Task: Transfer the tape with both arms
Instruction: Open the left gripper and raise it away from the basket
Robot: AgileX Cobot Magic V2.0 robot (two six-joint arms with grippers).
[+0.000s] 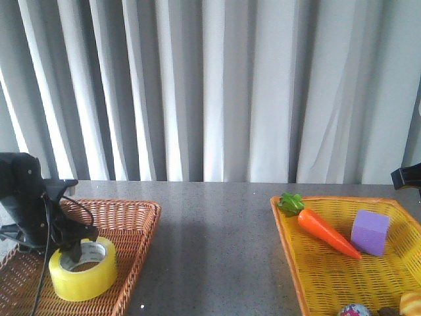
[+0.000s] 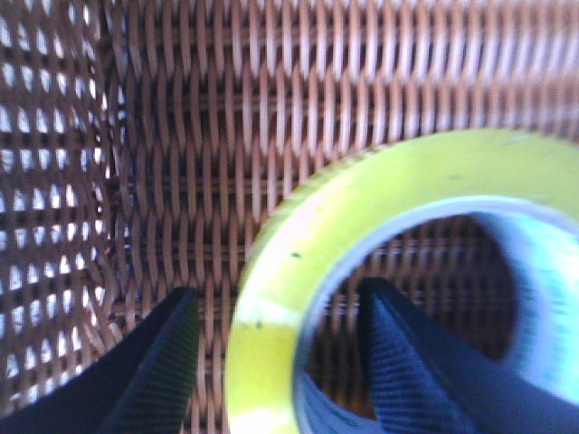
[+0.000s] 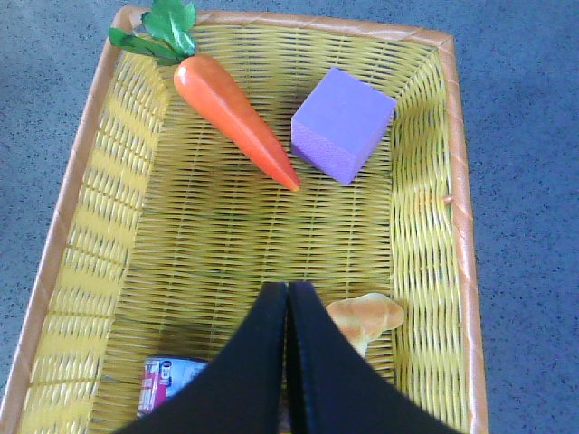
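Tape in left basket; carrot, cube in right basket.

Left arm: black, bulky housing, matte finish, thin black cables looping loose along it. Its fingers: black, tapered, with finely ribbed inner pads. Right gripper: two smooth black wedge-shaped fingers. Right arm: only a black edge visible.

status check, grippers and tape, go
Left gripper open, fingers straddling the tape wall in the brown basket. Right gripper shut, empty, over the yellow basket. Nothing blocking.
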